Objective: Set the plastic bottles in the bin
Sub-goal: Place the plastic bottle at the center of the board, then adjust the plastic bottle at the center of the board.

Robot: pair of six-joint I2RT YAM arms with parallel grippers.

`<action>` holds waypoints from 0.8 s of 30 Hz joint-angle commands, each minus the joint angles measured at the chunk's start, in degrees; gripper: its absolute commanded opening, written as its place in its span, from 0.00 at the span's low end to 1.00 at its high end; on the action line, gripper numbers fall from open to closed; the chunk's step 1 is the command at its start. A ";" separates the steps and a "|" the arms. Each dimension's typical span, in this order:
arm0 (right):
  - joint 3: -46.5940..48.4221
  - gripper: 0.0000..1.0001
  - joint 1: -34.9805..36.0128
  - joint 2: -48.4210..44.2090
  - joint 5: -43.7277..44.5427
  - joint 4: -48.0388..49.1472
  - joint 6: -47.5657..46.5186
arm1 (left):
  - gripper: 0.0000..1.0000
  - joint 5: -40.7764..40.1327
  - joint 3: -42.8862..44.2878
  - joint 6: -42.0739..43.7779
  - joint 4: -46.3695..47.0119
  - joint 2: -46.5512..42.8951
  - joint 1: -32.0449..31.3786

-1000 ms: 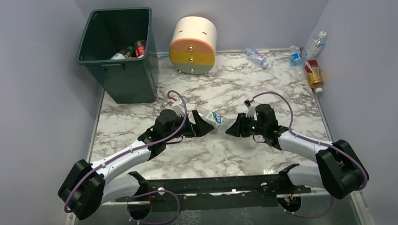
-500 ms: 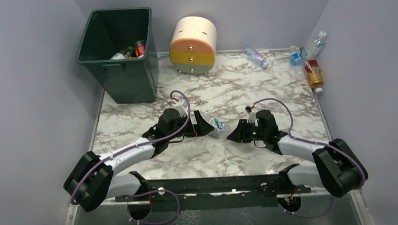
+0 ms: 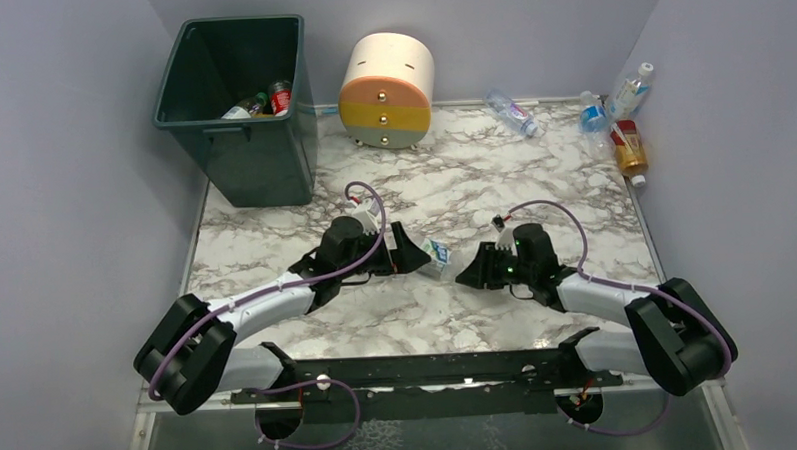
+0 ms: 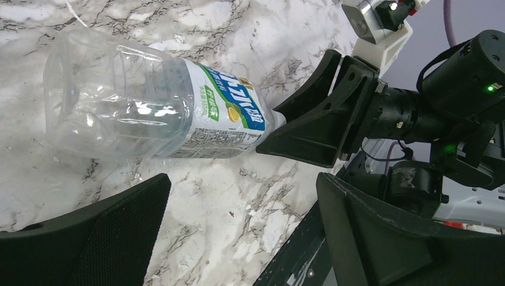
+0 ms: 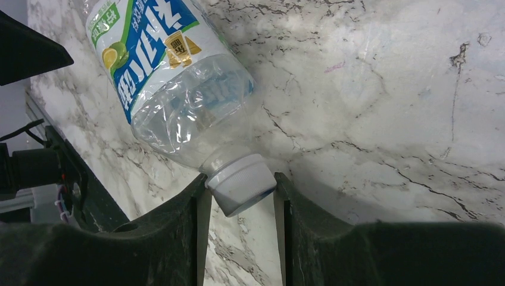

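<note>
A clear plastic bottle (image 3: 436, 254) with a green, blue and white label lies on its side low over the marble, mid-table. My right gripper (image 5: 240, 180) is shut on its white cap (image 5: 241, 183), one finger on each side. In the left wrist view that bottle (image 4: 149, 107) stretches left from the right gripper (image 4: 321, 128). My left gripper (image 4: 241, 185) is open just short of the bottle, nothing between its fingers. From above, the left gripper (image 3: 407, 253) sits at the bottle's base end. The dark green bin (image 3: 262, 165) stands far left and holds a few bottles (image 3: 260, 102).
A round cream, yellow and grey drawer unit (image 3: 387, 90) stands beside the bin. More bottles lie far right: one clear (image 3: 514, 113), one blue-labelled (image 3: 593, 113), one against the wall (image 3: 630, 89), one orange (image 3: 629, 149). Walls close in on both sides.
Both grippers and the bottle between them have shifted slightly toward the near edge. The left arm has swung in slightly.
</note>
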 commanded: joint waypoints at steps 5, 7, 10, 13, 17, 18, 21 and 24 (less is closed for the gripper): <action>0.23 0.46 0.45 1.47 -0.41 2.23 0.15 | 0.99 2.08 1.46 1.02 3.24 1.58 0.37; 0.15 0.49 0.45 1.43 -0.24 2.10 0.18 | 0.99 2.10 1.38 1.08 3.29 1.77 0.37; 0.24 0.56 0.45 1.33 -0.18 1.78 0.14 | 0.99 2.18 1.21 1.09 3.38 1.69 0.37; 0.23 0.63 0.41 0.99 0.17 1.41 0.20 | 0.99 2.11 1.03 1.02 3.47 1.69 0.35; 0.15 0.69 0.45 0.11 0.33 0.60 0.09 | 0.99 2.05 0.76 0.91 3.56 1.60 0.39; 0.14 0.72 0.45 -0.30 0.54 0.24 0.07 | 0.99 2.09 0.64 0.91 3.56 1.60 0.37; 0.22 0.75 0.45 -1.85 0.72 -1.11 -0.25 | 0.99 1.96 0.47 0.85 3.65 1.43 0.37; 0.58 0.76 0.43 -3.56 1.01 -2.87 -0.63 | 0.99 1.95 0.39 0.74 3.65 1.26 0.37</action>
